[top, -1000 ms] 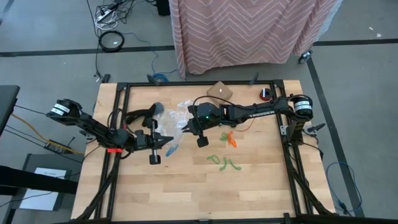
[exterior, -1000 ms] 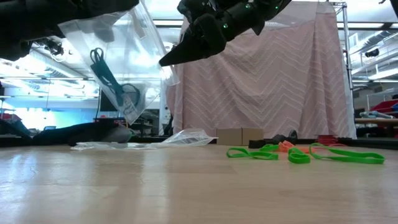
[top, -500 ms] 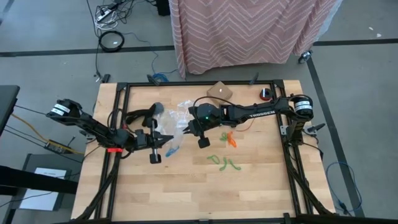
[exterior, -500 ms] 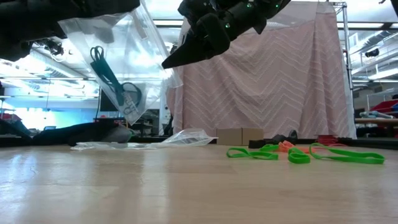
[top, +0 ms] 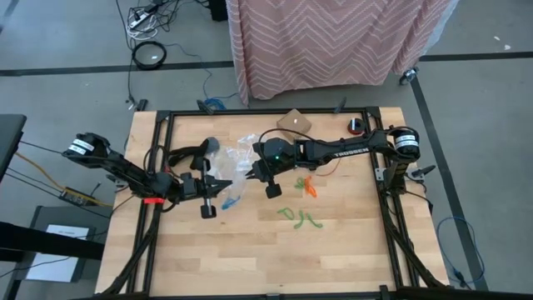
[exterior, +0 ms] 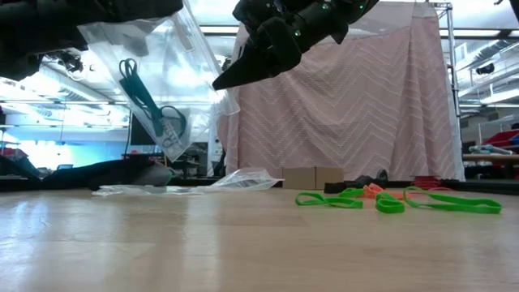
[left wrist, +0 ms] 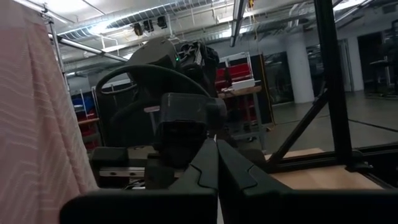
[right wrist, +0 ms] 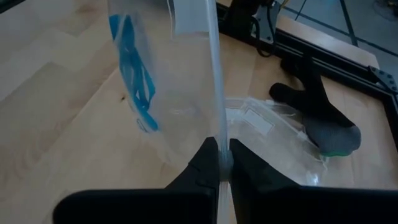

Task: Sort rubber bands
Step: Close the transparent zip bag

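A clear zip bag (exterior: 162, 81) hangs in the air between my two grippers, with blue rubber bands (exterior: 147, 99) lying in its lower part (right wrist: 134, 87). My left gripper (top: 223, 188) is shut on the bag's left side, and my right gripper (top: 250, 172) is shut on its right side. Green rubber bands (top: 298, 217) and orange rubber bands (top: 306, 187) lie loose on the table, to the right of the grippers. No black rubber bands show. My left gripper is shut on the bag; only a thin pale strip (left wrist: 217, 208) shows between its fingers. In the low view the bag's upper left edge (exterior: 91, 31) runs under that dark hand. The bag hangs clear of the table. My right gripper pinches the bag's upper right edge (right wrist: 216, 134) between its two fingers, seen edge-on. The fingers slant down from the table's right side. The bag hangs below and beside them with its bottom clear of the table.
More clear bags (top: 241, 148) lie flat behind the grippers, next to a dark grey object (right wrist: 323, 121). A small cardboard box (top: 294, 122) and a red thing (top: 356, 127) sit at the far edge. Bare wood lies along the near side.
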